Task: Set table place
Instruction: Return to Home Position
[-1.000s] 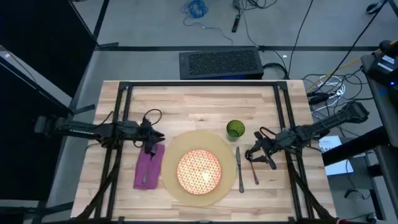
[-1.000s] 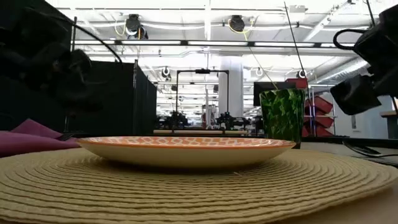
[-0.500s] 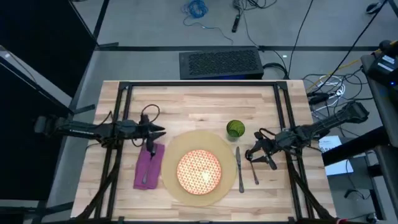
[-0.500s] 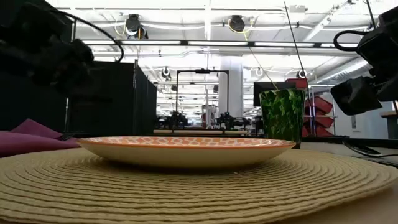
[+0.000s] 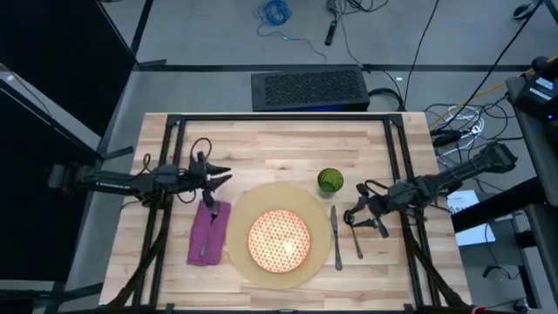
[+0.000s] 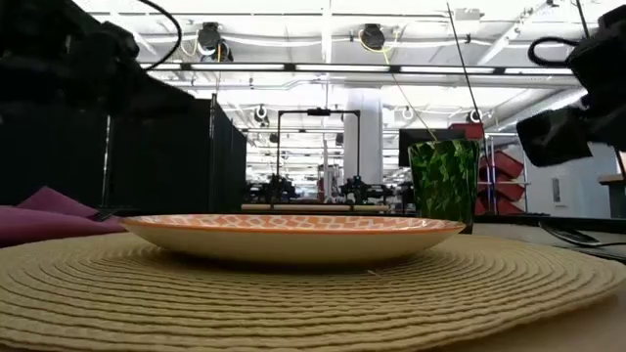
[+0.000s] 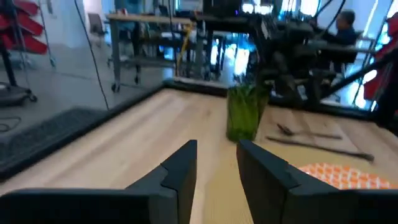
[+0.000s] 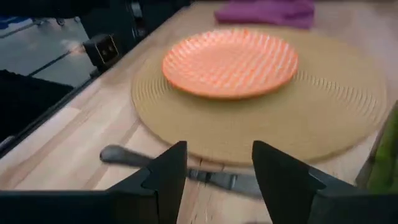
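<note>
The place (image 5: pixel 244 228), a large round tan mat, lies flat at the table's (image 5: pixel 279 148) near middle. A red-and-cream plate (image 5: pixel 279 242) sits on it. A purple napkin (image 5: pixel 209 228) with a utensil on it lies left of the mat. A green cup (image 5: pixel 330 180) stands at the mat's far right. A knife (image 5: pixel 335 237) and another utensil (image 5: pixel 357 242) lie right of the mat. My left gripper (image 5: pixel 225 177) hovers open past the napkin's far end, pointing right (image 7: pixel 216 146). My right gripper (image 5: pixel 351 218) hovers open over the right utensils, pointing at the mat (image 8: pixel 217 146).
Black frame bars (image 5: pixel 173 157) (image 5: pixel 397 157) cross the table on both sides. A black case (image 5: pixel 309 87) stands beyond the far edge. Bare wood lies along the table's far half. A person (image 7: pixel 345 25) sits in the room beyond the table.
My left gripper has risen and drawn back from over the napkin's far end toward the table's far edge. The napkin and its utensil lie where they were.
</note>
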